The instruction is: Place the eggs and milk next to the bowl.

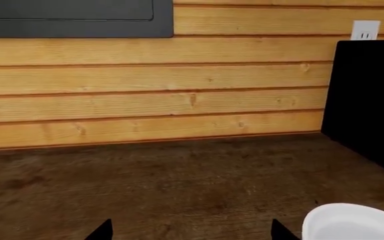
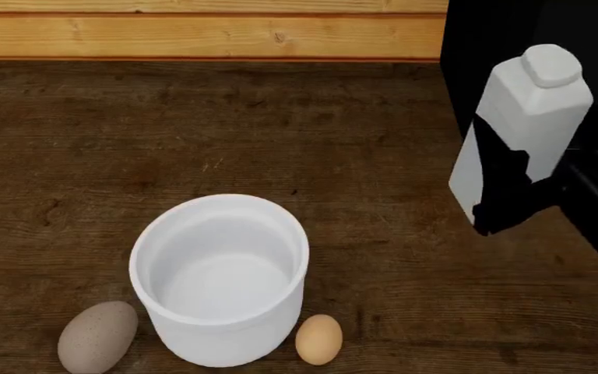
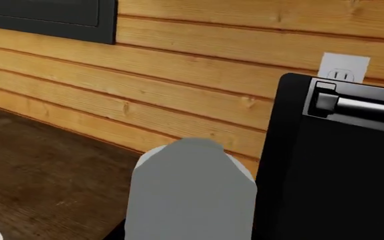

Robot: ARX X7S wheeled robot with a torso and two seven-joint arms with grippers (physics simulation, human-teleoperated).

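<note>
Eggs sat nearest the head camera: larger speckled egg (image 2: 97, 336) touching or just beside the bowl's left base, smaller orange egg (image 2: 319, 339) just beside the bowl's right base. Bowl (image 2: 220, 278) stood upright on the wooden counter (image 2: 278, 132) between them, so both eggs looked placed already.

Left gripper (image 1: 190, 232) hovered over bare counter left of the bowl rim, only two dark fingertips in frame, spread wide, holding nothing (left wrist view only; not in head view).

Milk carton (image 2: 522, 132) was well right of the bowl and further back, in front of the black appliance (image 2: 590, 234), long axis near upright with a slight tilt. Right gripper (image 2: 507, 195) was pinching it around the lower body; dark fingers wrapped across its front face. Contact with the counter: can't tell, fingers cover its base.

Key relation: bowl lay left and nearer the robot than the carton. Right arm already had it, so I'd judge the next move was carrying it toward the bowl's right side, clear of the orange egg.
</note>
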